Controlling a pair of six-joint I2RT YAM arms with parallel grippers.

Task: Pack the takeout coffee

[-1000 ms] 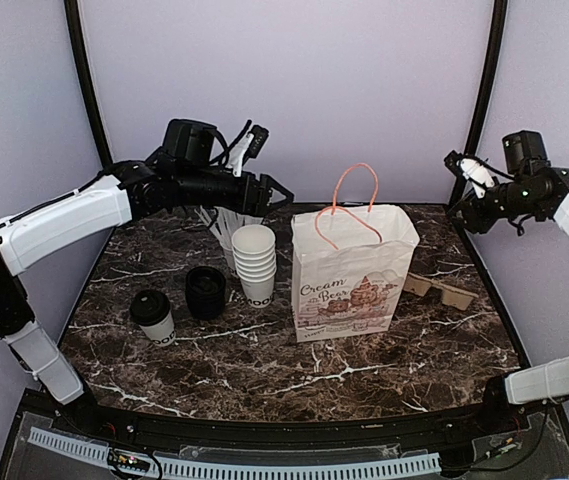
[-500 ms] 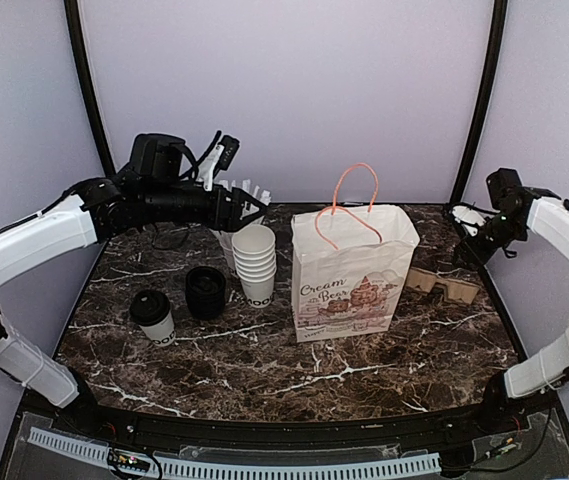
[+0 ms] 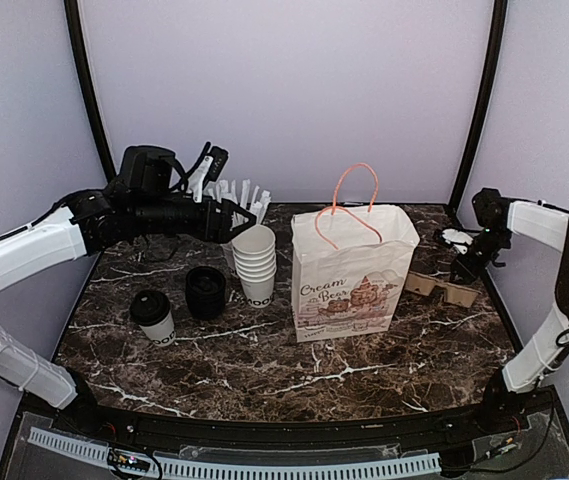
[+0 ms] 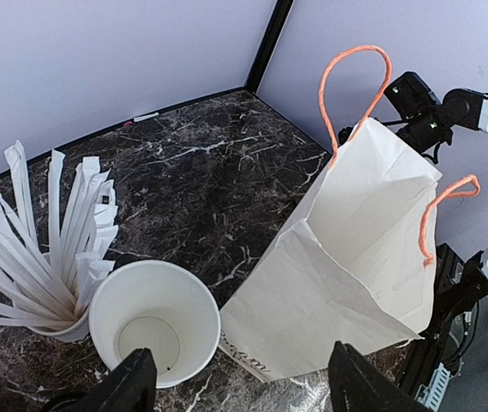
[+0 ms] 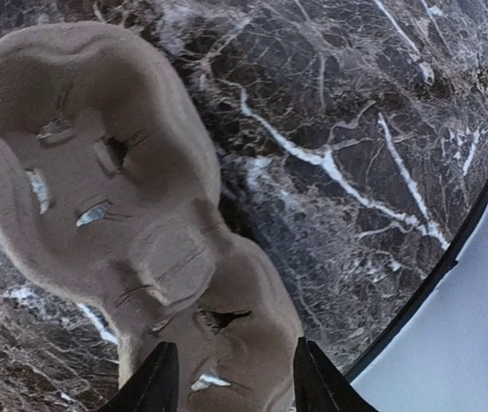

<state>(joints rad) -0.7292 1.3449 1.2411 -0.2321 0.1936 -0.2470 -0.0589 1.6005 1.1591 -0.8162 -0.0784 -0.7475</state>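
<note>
The takeout coffee (image 3: 152, 316), a small white cup with a black lid, stands at the front left of the marble table (image 3: 264, 360). It does not appear in either wrist view. My left gripper (image 3: 245, 213) hovers open and empty above the stack of lidless cups (image 3: 255, 262), far behind the coffee. In the left wrist view the left gripper (image 4: 248, 386) spans the stack (image 4: 153, 322) and the paper bag (image 4: 355, 249). My right gripper (image 3: 460, 271) is low over the cardboard cup carrier (image 3: 442, 289). Its fingers (image 5: 153, 382) stand apart astride the carrier's end (image 5: 141, 215).
The open paper bag (image 3: 352, 270) with orange handles stands upright mid-table. A cup of white straws (image 3: 229, 205) is behind the cup stack, seen too in the left wrist view (image 4: 46, 249). A black stack of lids (image 3: 205, 292) sits right of the coffee. The table's right edge (image 5: 432, 275) runs close to the carrier.
My right arm has swung down from high at the right to just over the cup carrier, its jaws opening then narrowing. My left arm has pulled back left and lowered a little.
</note>
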